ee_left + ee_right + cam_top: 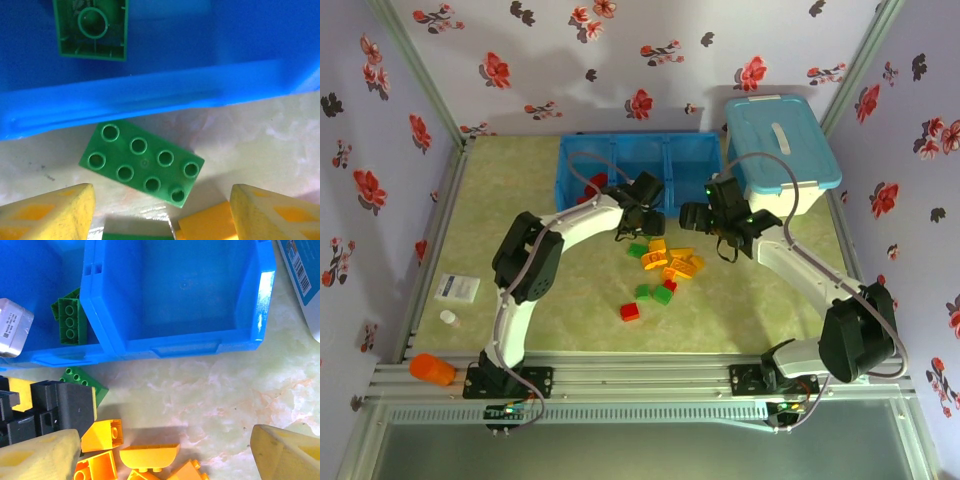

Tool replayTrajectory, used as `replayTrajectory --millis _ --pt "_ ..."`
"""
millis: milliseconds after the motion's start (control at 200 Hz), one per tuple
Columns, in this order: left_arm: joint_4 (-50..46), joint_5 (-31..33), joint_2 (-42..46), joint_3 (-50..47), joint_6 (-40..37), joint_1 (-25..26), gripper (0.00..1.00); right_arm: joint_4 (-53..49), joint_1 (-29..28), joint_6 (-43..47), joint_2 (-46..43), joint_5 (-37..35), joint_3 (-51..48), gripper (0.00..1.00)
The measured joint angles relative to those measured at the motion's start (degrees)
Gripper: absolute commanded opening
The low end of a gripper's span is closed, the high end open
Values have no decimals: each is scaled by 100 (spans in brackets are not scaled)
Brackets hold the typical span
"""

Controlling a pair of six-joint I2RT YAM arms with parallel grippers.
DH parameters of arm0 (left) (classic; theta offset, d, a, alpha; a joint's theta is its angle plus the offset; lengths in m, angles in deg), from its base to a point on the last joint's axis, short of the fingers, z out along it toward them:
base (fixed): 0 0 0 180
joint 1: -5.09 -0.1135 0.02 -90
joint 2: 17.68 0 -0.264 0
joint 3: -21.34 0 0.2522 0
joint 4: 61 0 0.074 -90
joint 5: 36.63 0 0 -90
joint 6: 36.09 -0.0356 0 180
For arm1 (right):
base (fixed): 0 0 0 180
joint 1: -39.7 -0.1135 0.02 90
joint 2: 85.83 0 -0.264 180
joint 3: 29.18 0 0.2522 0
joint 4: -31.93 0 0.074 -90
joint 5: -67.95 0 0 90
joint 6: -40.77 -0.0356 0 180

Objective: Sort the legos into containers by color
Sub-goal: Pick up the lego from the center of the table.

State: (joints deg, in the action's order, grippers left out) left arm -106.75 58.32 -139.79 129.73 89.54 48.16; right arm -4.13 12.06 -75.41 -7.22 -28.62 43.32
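Observation:
The containers are three compartments of a long blue tray (640, 140) at the back of the table. A red lego (585, 190) lies in the left compartment and a green lego (92, 27) in the middle one. The right compartment (185, 290) holds nothing. A flat green lego (142, 162) lies on the table just outside the tray wall (150, 95). My left gripper (160, 220) is open right above it, holding nothing. My right gripper (165, 460) hangs open near the front wall of the right compartment, with nothing in it. More legos (665, 262) lie loose mid-table.
A white bin with a light-blue lid (780, 140) stands right of the tray. A red lego (630, 312) and two green ones (663, 295) lie nearer the arms. An orange object (432, 370), a white packet (455, 288) and a small white bottle (448, 317) sit at the near left.

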Motion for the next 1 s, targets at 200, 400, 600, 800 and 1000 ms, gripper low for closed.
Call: replayTrajectory --millis 200,400,600,800,1000 --pt "-254 101 -348 352 11 0 72 155 116 -2 0 107 -140 88" --pt "-334 157 -407 455 46 4 67 219 201 -2 0 205 -260 88" --pt "76 236 -157 -136 138 20 57 315 216 -11 -28 256 -321 87" --pt "348 306 354 -922 240 83 43 396 216 -131 -116 317 -422 86" --pt "345 413 769 -1475 295 146 47 450 216 -153 -256 382 -557 86"
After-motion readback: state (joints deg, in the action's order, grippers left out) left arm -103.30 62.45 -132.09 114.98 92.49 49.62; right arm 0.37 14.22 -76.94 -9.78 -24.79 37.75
